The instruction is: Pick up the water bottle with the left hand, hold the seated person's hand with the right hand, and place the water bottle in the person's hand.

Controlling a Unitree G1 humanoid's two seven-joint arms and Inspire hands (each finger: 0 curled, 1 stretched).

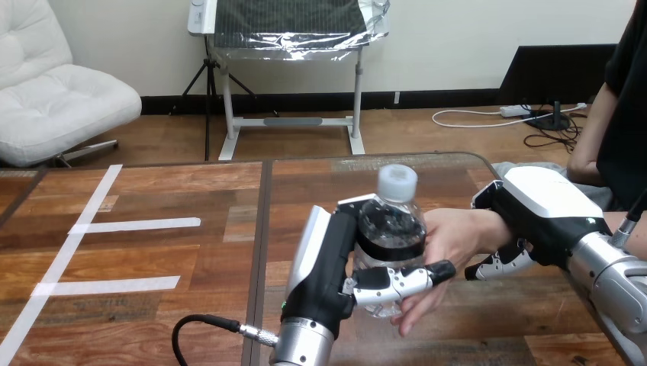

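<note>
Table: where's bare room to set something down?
Left of the seam, around the tape lines: bare. Far strip beyond the bottle too. Crowded right of centre: left hand, bottle, person's hand, right hand bunch together.

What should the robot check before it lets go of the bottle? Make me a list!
1. Grip: the left hand has its fingers curled round the water bottle: ok.
2. Bottle upright, cap on: ok.
3. Support: the right hand is wrapped round the person's wrist: ok.
4. Bottle at the person's hand: ok, it sits by the open palm.
5. Bottle touching the palm: cannot tell.
6. Person's fingers closed round the bottle: not ok, they are open, so letting go now looks risky.
</note>
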